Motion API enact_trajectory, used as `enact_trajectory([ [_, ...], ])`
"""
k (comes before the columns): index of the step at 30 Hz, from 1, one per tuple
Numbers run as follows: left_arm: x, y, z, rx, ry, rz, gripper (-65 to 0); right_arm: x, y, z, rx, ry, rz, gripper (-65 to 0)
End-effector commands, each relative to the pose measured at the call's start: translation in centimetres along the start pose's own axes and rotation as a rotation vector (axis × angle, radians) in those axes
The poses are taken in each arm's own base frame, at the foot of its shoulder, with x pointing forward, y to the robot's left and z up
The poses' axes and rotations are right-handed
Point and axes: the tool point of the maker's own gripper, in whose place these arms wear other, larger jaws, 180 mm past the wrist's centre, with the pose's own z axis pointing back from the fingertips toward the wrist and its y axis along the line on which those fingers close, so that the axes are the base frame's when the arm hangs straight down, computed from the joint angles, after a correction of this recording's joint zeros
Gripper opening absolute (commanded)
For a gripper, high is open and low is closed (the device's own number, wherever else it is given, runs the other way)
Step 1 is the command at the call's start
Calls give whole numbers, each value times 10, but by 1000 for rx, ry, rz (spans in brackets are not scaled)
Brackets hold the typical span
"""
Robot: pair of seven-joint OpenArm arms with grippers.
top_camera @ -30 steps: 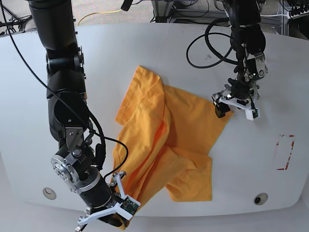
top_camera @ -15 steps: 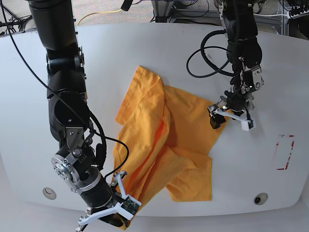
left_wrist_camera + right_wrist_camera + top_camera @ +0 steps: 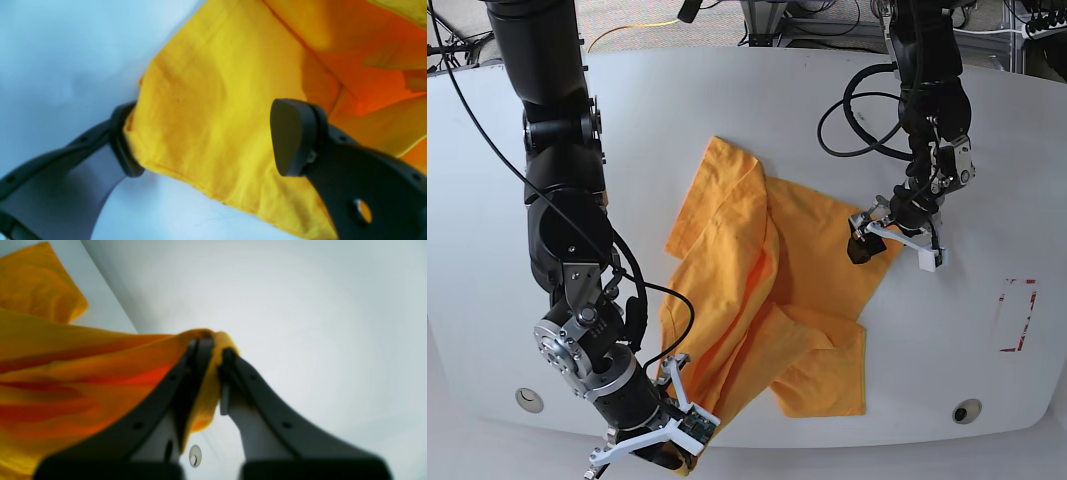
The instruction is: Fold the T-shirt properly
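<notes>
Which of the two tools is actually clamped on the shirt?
The right tool, shut on a corner of the shirt. The left tool stands open, straddling another corner.

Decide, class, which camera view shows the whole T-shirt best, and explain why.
The base view: there the T-shirt lies crumpled on the table, most of its outline visible. The left wrist view shows only one corner between open jaws. The right wrist view shows only a bunched edge pinched tight.

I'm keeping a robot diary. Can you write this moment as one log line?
right gripper: shut on orange-yellow cotton T-shirt | left gripper: open, straddling shirt corner | white table: shirt crumpled, unfolded
</notes>
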Motion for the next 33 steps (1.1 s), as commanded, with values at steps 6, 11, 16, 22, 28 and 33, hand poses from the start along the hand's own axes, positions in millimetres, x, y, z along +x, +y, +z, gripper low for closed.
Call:
enact_trajectory([
  [6, 4, -4, -4, 4, 22, -1, -176, 14, -24, 4, -63, -43, 6, -650],
  [11, -13, 5, -14, 19, 71, 34, -493, 14, -24, 4, -63, -43, 6, -650],
  [16, -4, 1, -17, 13, 42, 34, -650, 14, -24, 4, -63, -43, 6, -650],
  [22, 17, -4, -10, 2, -12, 10, -650, -1, -41, 8, -104, -17, -40, -650],
  [28, 57, -11, 16, -9, -120, -82, -650, -24, -58, 10, -143, 30, -94, -650],
  [33, 90, -37, 40, -80, -202, -205, -650, -41, -86, 9, -190, 64, -148, -650],
])
